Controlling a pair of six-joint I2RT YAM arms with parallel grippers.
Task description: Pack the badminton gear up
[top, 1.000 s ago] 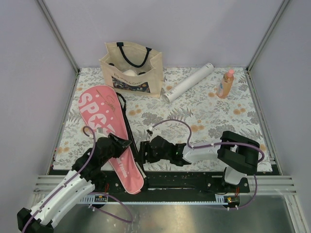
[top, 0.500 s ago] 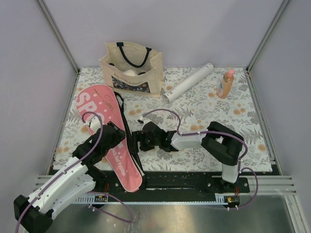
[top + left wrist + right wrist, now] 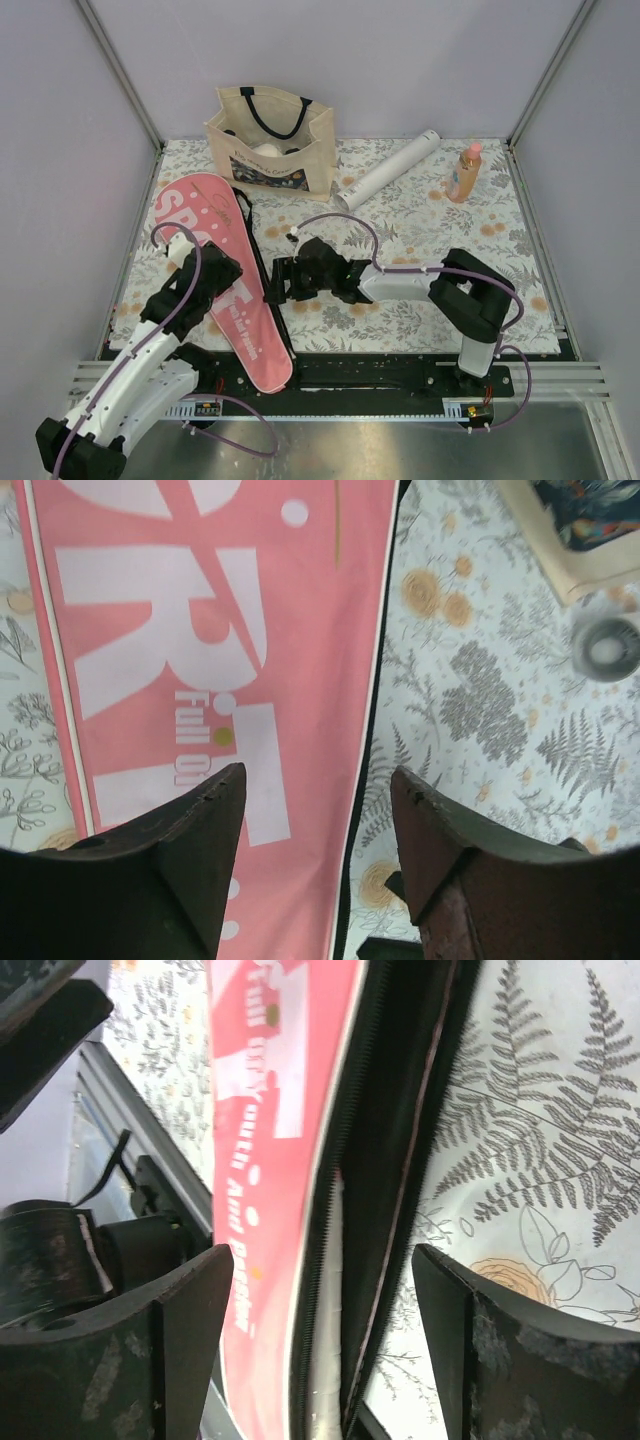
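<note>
Pink case [image 3: 205,225] lay beneath both arms; left gripper [image 3: 318,780] stood spread wide, empty; right gripper [image 3: 322,1255] gaped over its unzipped side, holding nothing.

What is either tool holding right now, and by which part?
Nothing. The left tool hangs open over the case; the right tool sits open astride its zipper edge.

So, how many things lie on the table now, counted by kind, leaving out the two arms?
Pink racket case: 1
Beige tote bag: 1
White tube: 1
Orange bottle: 1
Total: 4
What lies inside the tote bag is too hidden to count.
</note>
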